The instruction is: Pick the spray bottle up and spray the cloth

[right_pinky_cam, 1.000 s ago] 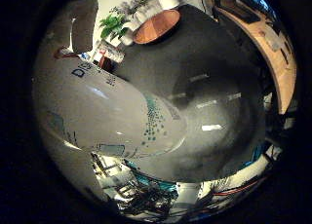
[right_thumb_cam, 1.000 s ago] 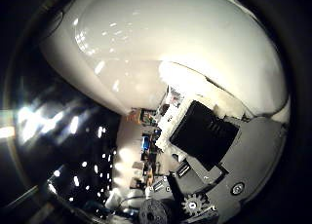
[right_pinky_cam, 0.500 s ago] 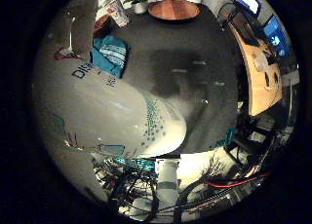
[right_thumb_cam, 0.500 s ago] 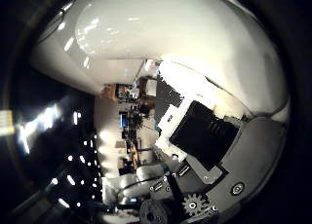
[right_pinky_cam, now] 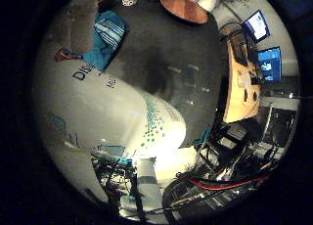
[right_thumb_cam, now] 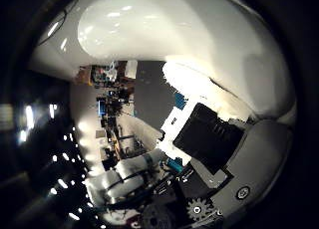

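Observation:
The white spray bottle [right_pinky_cam: 98, 112], with teal dots and print on its side, fills much of the right little finger side palm view and lies close against the palm. In the right thumb side palm view its smooth white body [right_thumb_cam: 169, 30] also fills much of the picture. My hand [right_thumb_cam: 214, 129] has its white and black fingers curled against the bottle. The teal cloth [right_pinky_cam: 106, 39] lies crumpled on the dark table [right_pinky_cam: 186, 59], past the bottle and away from it.
A round wooden table [right_pinky_cam: 184, 7] stands beyond the dark table. A wooden desk [right_pinky_cam: 238, 73] with lit monitors [right_pinky_cam: 262, 59] runs along one side. Cluttered equipment [right_pinky_cam: 220, 157] lies past the table's edge.
The whole picture has swung round, so the hand has turned with the bottle fixed against the palm. More of the cloth now shows beside the bottle.

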Motion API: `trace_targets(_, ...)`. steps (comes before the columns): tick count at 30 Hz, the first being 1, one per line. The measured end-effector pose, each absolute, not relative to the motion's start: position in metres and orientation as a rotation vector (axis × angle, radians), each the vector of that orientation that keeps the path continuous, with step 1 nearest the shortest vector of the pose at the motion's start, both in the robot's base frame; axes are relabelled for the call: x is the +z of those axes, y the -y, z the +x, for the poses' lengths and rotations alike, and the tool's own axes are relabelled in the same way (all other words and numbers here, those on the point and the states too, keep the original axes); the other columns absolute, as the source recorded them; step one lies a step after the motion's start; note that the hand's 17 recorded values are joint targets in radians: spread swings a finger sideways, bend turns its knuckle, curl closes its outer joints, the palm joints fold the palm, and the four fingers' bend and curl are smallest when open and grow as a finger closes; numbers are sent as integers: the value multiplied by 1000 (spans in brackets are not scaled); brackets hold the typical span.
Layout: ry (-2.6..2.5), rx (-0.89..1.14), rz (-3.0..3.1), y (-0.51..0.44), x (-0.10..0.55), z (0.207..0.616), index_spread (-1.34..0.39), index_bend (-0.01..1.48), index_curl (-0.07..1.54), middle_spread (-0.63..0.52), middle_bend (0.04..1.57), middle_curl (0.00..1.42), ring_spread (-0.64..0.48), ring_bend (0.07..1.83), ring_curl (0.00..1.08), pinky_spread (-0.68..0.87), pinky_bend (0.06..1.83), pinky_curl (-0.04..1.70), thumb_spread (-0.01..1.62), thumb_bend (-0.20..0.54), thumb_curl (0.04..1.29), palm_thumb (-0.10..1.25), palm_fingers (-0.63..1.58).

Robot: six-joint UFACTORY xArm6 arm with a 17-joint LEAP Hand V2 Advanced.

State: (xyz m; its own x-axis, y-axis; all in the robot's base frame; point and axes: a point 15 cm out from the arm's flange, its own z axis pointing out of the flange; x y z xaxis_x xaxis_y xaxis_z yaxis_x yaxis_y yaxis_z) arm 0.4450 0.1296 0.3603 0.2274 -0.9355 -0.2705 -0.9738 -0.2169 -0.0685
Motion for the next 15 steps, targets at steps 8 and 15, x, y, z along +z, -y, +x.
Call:
trace_targets(8, -1787, 269, -2372, -168, 350, 475, -207, 1202, 679, -108, 1350, 604, -173, 1450, 587, -259, 1075, 1113, 1119, -12, 695, 925, 1201)
trace_targets(15, -1807, 275, -2415, -189, 332, 492, -207, 1203, 680, -110, 1348, 606, -173, 1451, 588, -261, 1076, 1114, 1125, -11, 694, 929, 1199)
